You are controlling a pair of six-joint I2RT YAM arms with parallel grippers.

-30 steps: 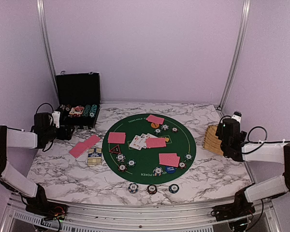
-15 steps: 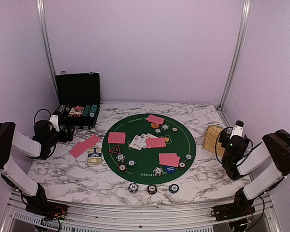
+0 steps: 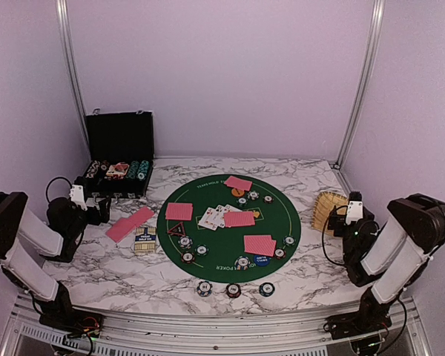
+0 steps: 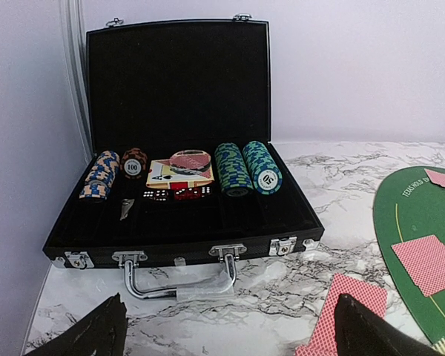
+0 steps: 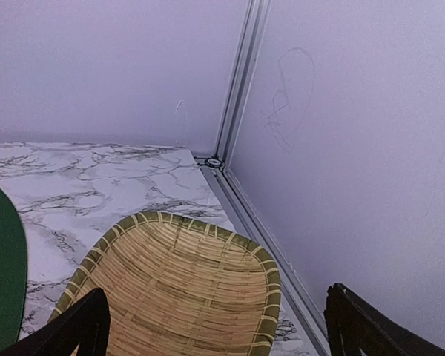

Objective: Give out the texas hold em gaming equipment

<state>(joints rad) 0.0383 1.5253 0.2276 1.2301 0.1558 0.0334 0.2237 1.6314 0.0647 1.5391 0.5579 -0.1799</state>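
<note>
Chips (image 4: 134, 167) (in case (image 4: 178, 74)) | faces "100", "50" | mat (image 3: 222, 236) "POKER"

A marble-patterned counter (image 3: 104, 271) is carrying a round green felt mat (image 3: 221, 241) at its middle. A black hinged case (image 3: 120, 135) is standing open at the far left, and a woven basket (image 3: 328, 211) is lying by the right edge. Red-backed playing cards (image 3: 130, 223) and a card box (image 3: 144, 239) are lying just left of the mat. Three poker chips (image 3: 233, 289) are sitting near the front edge.

Basket (image 5: 182, 285) cropped below, poker chips (image 3: 233, 290) illegibly small
</note>
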